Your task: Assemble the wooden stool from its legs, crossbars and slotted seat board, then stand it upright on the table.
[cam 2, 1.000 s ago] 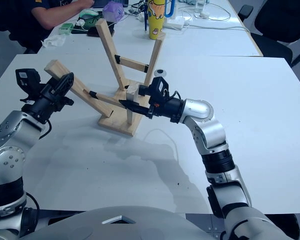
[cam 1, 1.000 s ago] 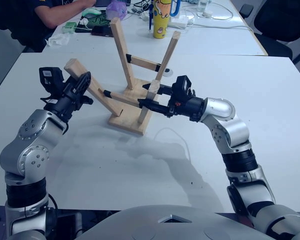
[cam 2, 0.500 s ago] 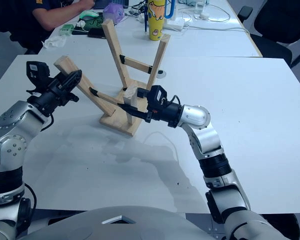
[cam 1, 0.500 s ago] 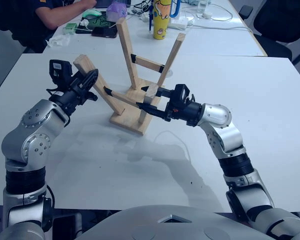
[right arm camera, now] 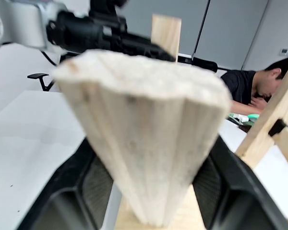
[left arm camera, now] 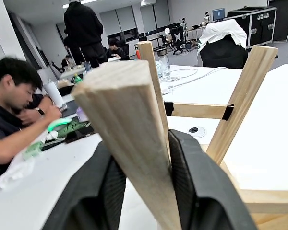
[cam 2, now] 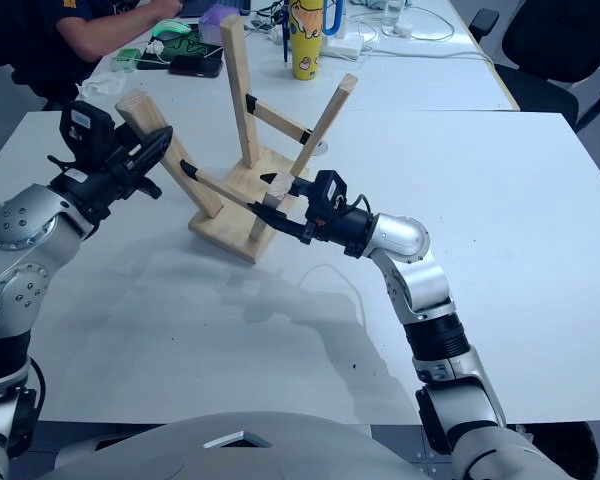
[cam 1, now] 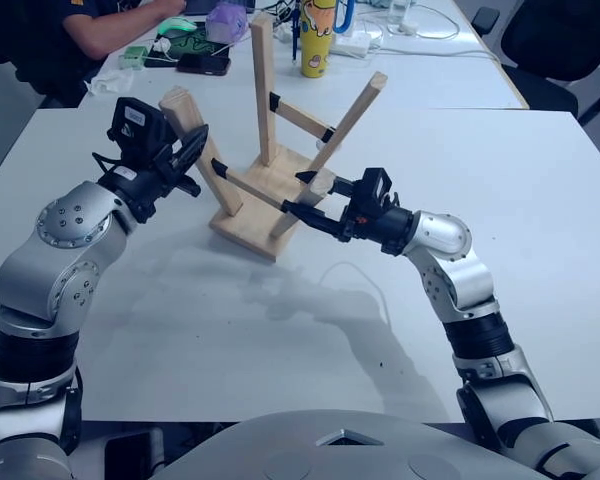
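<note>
Legs (cam 1: 263,90) of pale, square-cut wood point up and splay outward, for the stool (cam 1: 280,178) is upside down near the middle of the white table (cam 1: 540,200), toward the robot's left. Its flat seat board (cam 1: 248,222) is underneath, tilted, with its near corner low over the tabletop; whether that corner touches cannot be told. Thin crossbars (cam 1: 300,118) with black ends join the legs, one between the two far legs and one running low across the near side. The left gripper (cam 1: 187,152) pinches the leftmost leg just below its top end, its dark fingers (left arm camera: 189,175) pressed against opposite faces of the wood. The right gripper (cam 1: 316,196) comes in from the right and clamps the near leg by its end, its fingers (right arm camera: 98,189) tight on both sides.
</note>
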Controlling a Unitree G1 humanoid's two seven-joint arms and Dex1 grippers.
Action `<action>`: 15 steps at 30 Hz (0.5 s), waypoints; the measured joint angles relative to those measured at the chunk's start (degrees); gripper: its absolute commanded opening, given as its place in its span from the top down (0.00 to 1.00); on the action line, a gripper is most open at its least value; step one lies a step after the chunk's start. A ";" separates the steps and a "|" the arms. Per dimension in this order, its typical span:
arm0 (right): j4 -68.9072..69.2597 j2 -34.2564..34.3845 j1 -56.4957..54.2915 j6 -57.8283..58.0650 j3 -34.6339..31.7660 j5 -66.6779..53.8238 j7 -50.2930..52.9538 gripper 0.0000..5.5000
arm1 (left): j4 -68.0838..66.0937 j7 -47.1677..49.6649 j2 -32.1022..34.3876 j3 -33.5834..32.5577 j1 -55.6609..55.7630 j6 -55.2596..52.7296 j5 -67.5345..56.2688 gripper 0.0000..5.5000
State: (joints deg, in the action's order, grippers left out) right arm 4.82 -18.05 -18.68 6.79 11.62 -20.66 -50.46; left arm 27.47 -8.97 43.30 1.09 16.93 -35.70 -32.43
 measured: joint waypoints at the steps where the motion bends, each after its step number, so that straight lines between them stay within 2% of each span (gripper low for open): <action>1: 0.47 -0.02 -0.01 1.06 -0.01 0.00 0.34 0.62 | 0.11 -0.30 0.19 0.38 0.15 0.09 0.70 0.78; 15: 9.09 0.08 -3.60 20.82 -1.40 -0.41 5.29 0.62 | -1.60 -1.37 0.20 0.85 -2.43 4.87 2.10 0.78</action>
State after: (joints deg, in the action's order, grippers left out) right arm 13.92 -17.98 -22.28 27.61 10.22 -21.07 -45.16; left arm 25.87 -10.34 43.51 1.94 14.50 -30.83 -30.33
